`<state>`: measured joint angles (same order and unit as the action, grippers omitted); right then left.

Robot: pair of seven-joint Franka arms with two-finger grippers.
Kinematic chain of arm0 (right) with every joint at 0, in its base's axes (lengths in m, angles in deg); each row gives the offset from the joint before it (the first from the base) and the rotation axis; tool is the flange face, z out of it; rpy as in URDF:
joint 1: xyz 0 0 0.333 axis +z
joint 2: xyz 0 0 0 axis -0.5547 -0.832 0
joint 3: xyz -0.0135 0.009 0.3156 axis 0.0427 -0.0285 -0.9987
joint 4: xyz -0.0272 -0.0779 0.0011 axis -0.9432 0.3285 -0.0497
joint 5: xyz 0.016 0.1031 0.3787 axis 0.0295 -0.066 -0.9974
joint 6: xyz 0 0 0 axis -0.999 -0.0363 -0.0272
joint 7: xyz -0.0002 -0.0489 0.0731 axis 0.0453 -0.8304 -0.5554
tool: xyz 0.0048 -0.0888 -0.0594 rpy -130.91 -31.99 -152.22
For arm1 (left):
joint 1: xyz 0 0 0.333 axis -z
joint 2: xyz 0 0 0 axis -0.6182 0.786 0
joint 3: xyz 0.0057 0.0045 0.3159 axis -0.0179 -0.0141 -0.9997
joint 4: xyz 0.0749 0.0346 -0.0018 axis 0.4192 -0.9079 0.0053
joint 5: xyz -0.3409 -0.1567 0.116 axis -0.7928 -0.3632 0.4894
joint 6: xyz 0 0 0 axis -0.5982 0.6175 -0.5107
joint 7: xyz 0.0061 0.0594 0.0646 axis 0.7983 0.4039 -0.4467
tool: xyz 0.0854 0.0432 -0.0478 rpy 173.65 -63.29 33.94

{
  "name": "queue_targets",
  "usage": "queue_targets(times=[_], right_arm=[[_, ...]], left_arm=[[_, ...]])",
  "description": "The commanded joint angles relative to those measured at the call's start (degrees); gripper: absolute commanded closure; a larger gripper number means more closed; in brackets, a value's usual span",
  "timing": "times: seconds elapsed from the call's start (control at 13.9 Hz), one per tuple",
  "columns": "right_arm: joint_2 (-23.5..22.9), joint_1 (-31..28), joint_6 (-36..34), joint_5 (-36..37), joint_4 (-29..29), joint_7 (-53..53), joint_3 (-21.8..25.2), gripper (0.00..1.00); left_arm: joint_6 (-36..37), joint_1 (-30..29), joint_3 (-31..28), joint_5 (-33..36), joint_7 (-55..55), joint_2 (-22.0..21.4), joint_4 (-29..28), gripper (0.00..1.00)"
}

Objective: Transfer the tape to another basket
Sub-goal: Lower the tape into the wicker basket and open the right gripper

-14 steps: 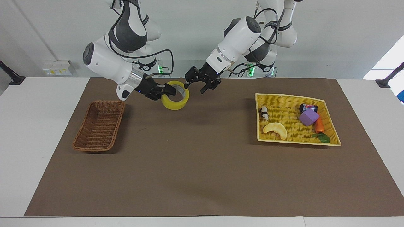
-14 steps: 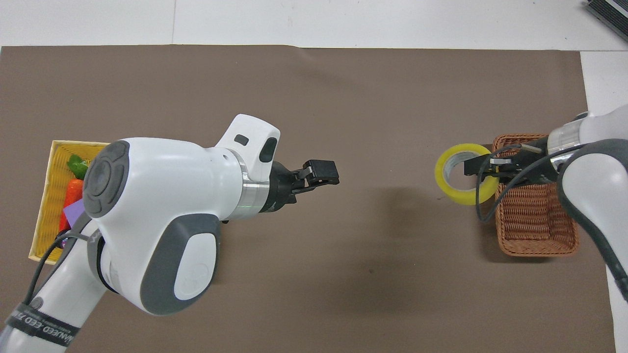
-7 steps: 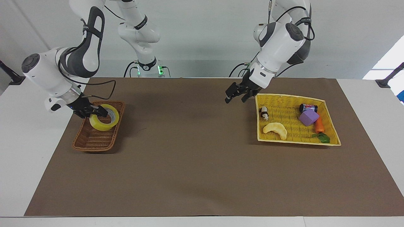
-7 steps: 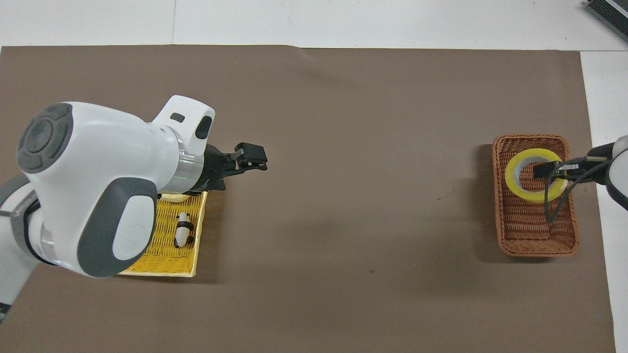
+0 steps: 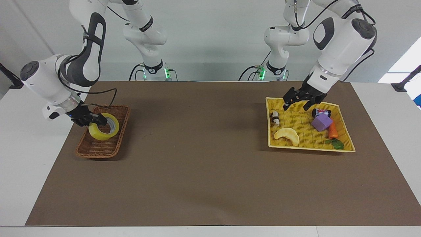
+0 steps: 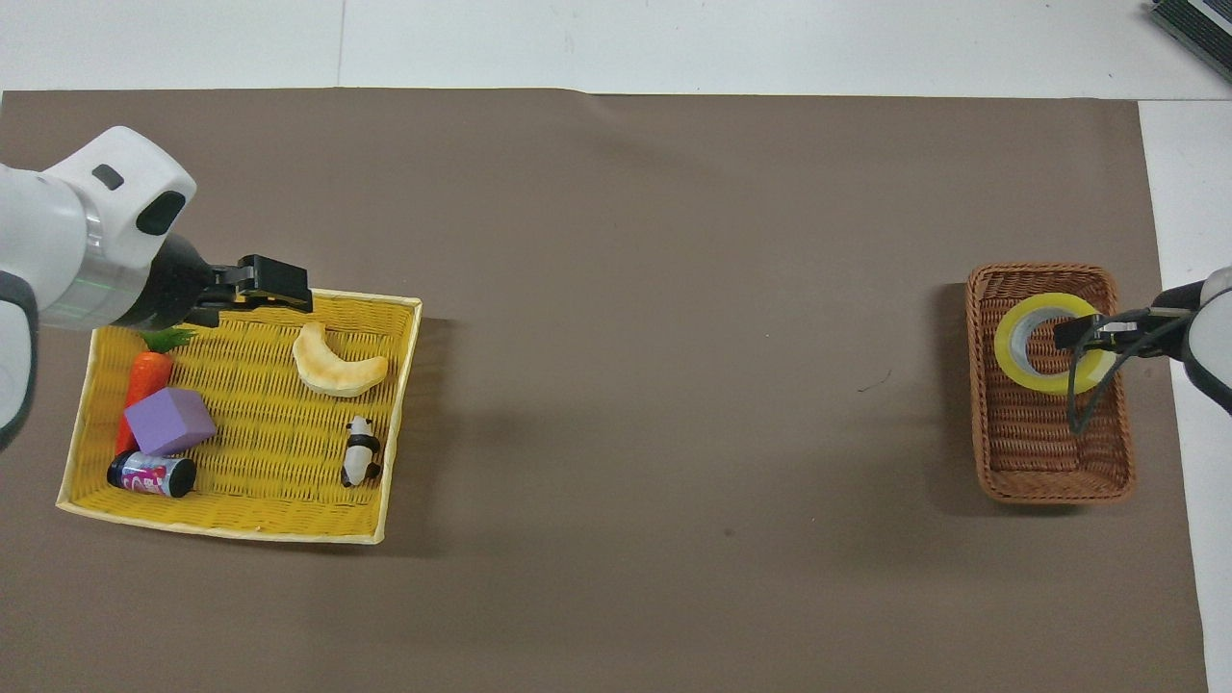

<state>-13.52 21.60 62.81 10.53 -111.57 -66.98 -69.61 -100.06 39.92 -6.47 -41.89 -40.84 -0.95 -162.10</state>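
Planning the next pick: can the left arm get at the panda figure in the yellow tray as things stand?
Probably yes. The left gripper hovers open over the yellow tray, at the edge farther from the robots. The panda figure lies uncovered, apart from the crescent piece, with nothing above it.

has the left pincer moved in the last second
Yes. The left pincer has swung from over the bare mat at mid-table toward the left arm's end, and now hangs open over the rim of the yellow tray.

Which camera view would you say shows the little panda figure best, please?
The overhead view: the panda figure lies unobstructed in the yellow tray. The facing view shows it too, only farther off.
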Motion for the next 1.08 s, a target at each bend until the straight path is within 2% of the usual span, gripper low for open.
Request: queue_targets(times=[0.0, 0.07, 0.14, 0.36, 0.57, 0.72, 0.79, 1.0], right_arm=[[-1.3, -0.9, 0.7, 0.1, 1.2, 0.1, -0.6, 0.25], [-1.3, -0.9, 0.5, 0.0, 1.4, 0.1, -0.6, 0.06], [-1.3, -0.9, 0.5, 0.0, 1.4, 0.1, -0.6, 0.0], [-1.3, -0.8, -0.3, -0.9, 2.5, 0.5, -0.6, 0.0], [-0.3, 2.2, -2.7, 0.5, 7.7, 2.4, -0.7, 0.0], [1.2, 4.9, -3.8, 7.0, 10.7, 5.3, -0.8, 0.0], [2.3, 5.8, -5.5, 9.4, 11.3, 7.3, -1.2, 0.0], [6.5, 11.2, -11.7, 10.6, 11.2, 19.1, -1.2, 0.0]], left_arm=[[4.3, -1.2, 0.7, 7.7, 3.0, 0.0, 2.7, 0.0], [7.6, -2.2, 0.6, 8.1, 5.9, 0.4, 4.8, 0.0], [11.5, -2.8, 0.6, 8.7, 7.8, 1.0, 6.8, 0.0], [17.9, -3.3, 0.4, 9.5, 12.3, 1.1, 11.6, 0.0], [17.1, -3.6, 0.4, 8.2, 12.5, 0.7, 10.8, 0.0], [16.1, -6.0, 0.4, 3.4, 11.9, 0.8, 10.9, 0.0], [14.7, -6.7, 0.4, 1.8, 12.3, 0.8, 11.3, 0.0], [16.8, -6.7, 0.5, 3.0, 12.7, 0.3, 11.1, 0.0]])
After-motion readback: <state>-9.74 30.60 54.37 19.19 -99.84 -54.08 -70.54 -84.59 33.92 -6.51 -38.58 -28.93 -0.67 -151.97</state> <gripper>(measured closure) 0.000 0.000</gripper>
